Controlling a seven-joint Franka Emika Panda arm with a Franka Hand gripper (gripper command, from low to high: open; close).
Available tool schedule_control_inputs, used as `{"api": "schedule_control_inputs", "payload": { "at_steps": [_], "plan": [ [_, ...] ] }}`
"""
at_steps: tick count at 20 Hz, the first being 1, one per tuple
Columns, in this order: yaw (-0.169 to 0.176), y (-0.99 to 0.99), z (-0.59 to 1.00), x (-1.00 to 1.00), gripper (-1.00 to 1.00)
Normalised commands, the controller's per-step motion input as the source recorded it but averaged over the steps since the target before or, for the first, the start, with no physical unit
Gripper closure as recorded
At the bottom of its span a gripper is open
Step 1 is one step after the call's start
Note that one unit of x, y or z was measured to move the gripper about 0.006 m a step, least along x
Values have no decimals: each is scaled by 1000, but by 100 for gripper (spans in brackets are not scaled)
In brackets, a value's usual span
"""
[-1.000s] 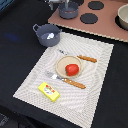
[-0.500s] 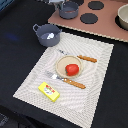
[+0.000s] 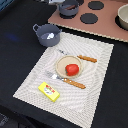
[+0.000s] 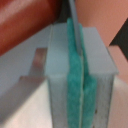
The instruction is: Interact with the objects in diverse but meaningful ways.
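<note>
My gripper (image 4: 76,27) fills the wrist view, its green pads (image 4: 71,95) pressed together with a thin grey strip running out between them. This looks like the handle of the small grey saucepan (image 3: 69,8), which sits on the toy stove (image 3: 107,27) at the top of the exterior view. Only a white bit of the gripper (image 3: 56,1) shows there, beside the saucepan. A grey pot (image 3: 47,34) holds a white utensil (image 3: 49,35). The red tomato (image 3: 72,69) lies on a small plate (image 3: 62,64). A brown-handled knife (image 3: 87,58) and a yellow box (image 3: 48,91) lie on the placemat (image 3: 97,100).
An orange-handled fork (image 3: 67,80) lies below the plate. The stove board carries black burners (image 3: 89,18) and another pot (image 3: 123,17) at the exterior view's right edge. Dark table surrounds the mat.
</note>
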Motion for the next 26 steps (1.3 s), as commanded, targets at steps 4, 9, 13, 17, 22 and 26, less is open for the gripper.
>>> {"api": "schedule_control_inputs", "payload": {
  "at_steps": [4,9,13,17,22,26],
  "plan": [
    [-83,231,1000,707,100],
    [-117,56,891,716,100],
    [-144,0,531,746,100],
    [-125,0,203,791,100],
    [-82,0,-63,845,100],
    [-58,94,-149,851,100]
  ]
}}
